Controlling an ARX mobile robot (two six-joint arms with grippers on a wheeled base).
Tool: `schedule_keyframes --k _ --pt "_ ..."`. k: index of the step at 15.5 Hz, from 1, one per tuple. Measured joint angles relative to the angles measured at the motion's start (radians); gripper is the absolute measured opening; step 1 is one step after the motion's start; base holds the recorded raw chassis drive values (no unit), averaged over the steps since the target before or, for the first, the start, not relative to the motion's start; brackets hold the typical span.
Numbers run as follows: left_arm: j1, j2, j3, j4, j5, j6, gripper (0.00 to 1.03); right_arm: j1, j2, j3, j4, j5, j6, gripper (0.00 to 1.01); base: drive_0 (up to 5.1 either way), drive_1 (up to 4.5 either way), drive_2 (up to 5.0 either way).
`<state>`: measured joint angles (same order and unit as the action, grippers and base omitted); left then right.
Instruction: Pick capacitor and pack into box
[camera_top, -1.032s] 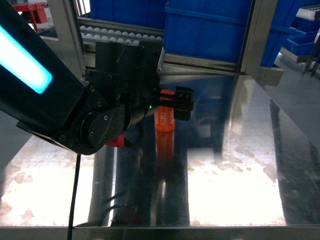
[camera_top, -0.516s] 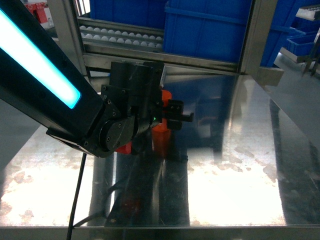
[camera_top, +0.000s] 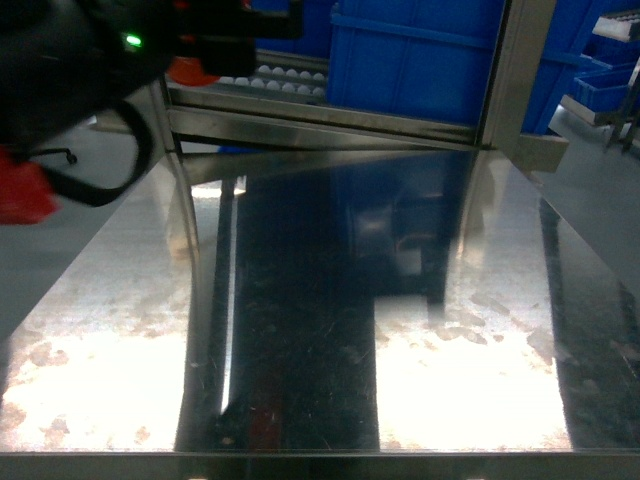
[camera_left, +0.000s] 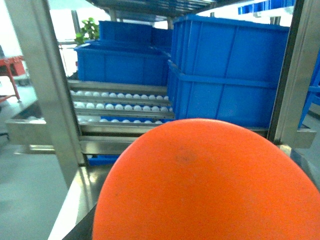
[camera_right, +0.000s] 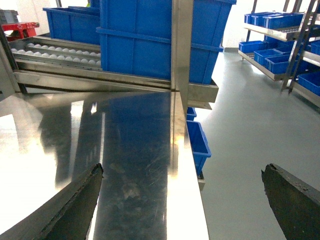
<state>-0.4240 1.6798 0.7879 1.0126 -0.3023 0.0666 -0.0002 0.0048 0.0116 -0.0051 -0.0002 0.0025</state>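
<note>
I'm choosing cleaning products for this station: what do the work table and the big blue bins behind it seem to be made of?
The work table looks like polished stainless steel: it mirrors the shelving and shows glare, fine scratches and dull blotches. The blue bins look like moulded plastic with a semi-matte finish: uniform colour, ribbed walls and thick stacking rims.

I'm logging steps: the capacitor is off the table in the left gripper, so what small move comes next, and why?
Probably swing the left gripper to find the box: the capacitor fills the left wrist view, lifted clear of the table, and no box shows on the table.
</note>
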Motion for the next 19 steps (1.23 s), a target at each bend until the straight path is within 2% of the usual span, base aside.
schedule_keyframes --k 1,4,5,9,10,11,12,14,17,19 --pt "-0.005 -0.143 -0.112 -0.029 -0.028 0.016 0.44 0.0 0.0 0.0 0.0 0.0 0.0 0.98 0.0 0.0 0.0" --pt "-0.016 -0.518 -0.314 -0.129 -0.106 0.019 0.44 0.0 0.0 0.0 0.0 0.0 0.0 0.98 0.0 0.0 0.0" --pt "-0.019 -0.572 -0.327 -0.127 -0.107 0.017 0.44 0.0 0.0 0.0 0.0 0.0 0.0 0.98 0.0 0.0 0.0" --pt "-0.021 -0.552 -0.325 -0.135 -0.105 0.016 0.44 0.0 0.0 0.0 0.0 0.0 0.0 0.98 0.0 0.0 0.0" --pt "-0.02 -0.567 -0.319 -0.192 -0.113 0.006 0.44 0.0 0.0 0.0 0.0 0.0 0.0 0.98 0.0 0.0 0.0" --pt "0.005 -0.632 -0.319 -0.373 -0.098 -0.023 0.44 0.0 0.0 0.0 0.0 0.0 0.0 0.98 0.0 0.0 0.0" --pt "0.043 -0.695 -0.366 -0.435 -0.071 -0.039 0.44 0.0 0.0 0.0 -0.001 0.001 0.0 0.98 0.0 0.0 0.0" --pt "0.129 -0.794 -0.485 -0.443 -0.008 -0.057 0.44 0.0 0.0 0.0 0.0 0.0 0.0 0.98 0.0 0.0 0.0" --pt "0.21 -0.913 -0.588 -0.452 0.09 -0.06 0.44 0.0 0.0 0.0 0.0 0.0 0.0 0.98 0.0 0.0 0.0" --pt "0.261 -0.987 -0.64 -0.478 0.133 -0.06 0.44 0.0 0.0 0.0 0.0 0.0 0.0 0.98 0.0 0.0 0.0"
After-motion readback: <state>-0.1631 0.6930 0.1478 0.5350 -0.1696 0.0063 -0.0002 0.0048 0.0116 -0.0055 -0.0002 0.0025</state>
